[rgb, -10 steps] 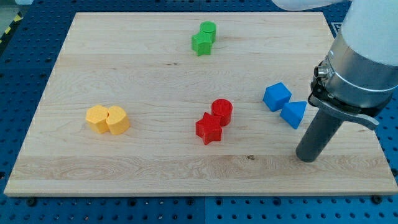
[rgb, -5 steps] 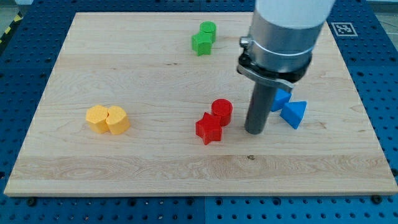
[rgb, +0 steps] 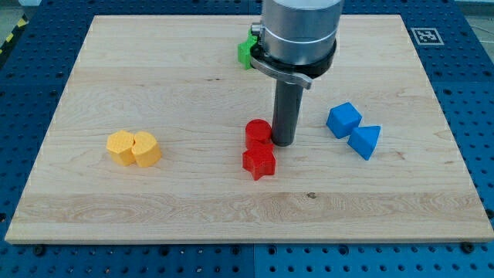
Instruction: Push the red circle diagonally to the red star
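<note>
My tip (rgb: pixel 282 144) touches the red circle (rgb: pixel 258 132), which abuts the red star (rgb: pixel 259 162) mid-counter (rgb: pixel 193 201); no jaws visible.

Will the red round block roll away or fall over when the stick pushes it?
Probably neither. The red round block sits on its flat end, low and squat, so it should slide, not roll or tip. It looks hard, so it shouldn't squash. My tip presses its right side off-centre, and the red star touches it below, so it may veer sideways.
</note>
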Controlling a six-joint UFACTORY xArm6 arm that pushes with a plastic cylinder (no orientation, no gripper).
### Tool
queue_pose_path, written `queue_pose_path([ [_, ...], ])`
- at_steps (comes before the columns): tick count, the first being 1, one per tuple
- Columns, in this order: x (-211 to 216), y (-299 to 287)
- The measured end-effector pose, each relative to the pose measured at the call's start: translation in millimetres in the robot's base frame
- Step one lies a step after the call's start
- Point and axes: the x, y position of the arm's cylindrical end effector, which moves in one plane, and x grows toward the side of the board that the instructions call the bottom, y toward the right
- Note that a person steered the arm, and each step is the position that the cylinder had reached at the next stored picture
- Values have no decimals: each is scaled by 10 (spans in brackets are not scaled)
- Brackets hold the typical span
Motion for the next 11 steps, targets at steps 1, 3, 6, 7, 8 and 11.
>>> queue_pose_path([
  [1,0,-162],
  [3,0,-359],
  [6,19,-656],
  [7,136,-609],
  [8,474,-661],
  [11,99,-1042],
])
